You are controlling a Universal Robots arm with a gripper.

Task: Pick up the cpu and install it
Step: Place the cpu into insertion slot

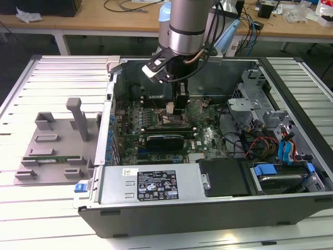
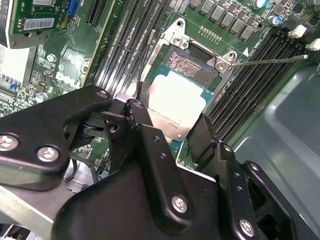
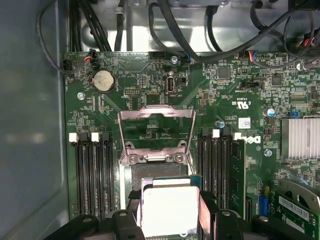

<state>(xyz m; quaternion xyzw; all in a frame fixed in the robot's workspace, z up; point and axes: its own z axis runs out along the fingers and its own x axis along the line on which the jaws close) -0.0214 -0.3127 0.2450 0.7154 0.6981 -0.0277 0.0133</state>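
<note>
The cpu [image 2: 176, 100], a flat square chip with a shiny silver top, sits between my gripper's [image 2: 170, 125] two black fingers [image 2: 137, 117], which are shut on its opposite edges. In the first wrist view the cpu [image 3: 170, 207] hangs low over the motherboard socket [image 3: 155, 172], covering part of it; some of the socket's contact field [image 2: 189, 66] stays uncovered. The socket's metal load plate [image 3: 156, 120] stands flipped open. In the exterior view the gripper [image 1: 178, 112] reaches down inside the open computer case [image 1: 208, 187], over the middle of the green board.
Black memory slots [image 3: 92, 172] flank the socket, with a green memory stick [image 3: 239, 170] in one. A black card [image 1: 164, 139] lies just in front of the socket, a finned heatsink [image 3: 300, 140] to one side, cables [image 3: 210, 20] beyond. A grey fixture [image 1: 52, 151] stands at the exterior view's left.
</note>
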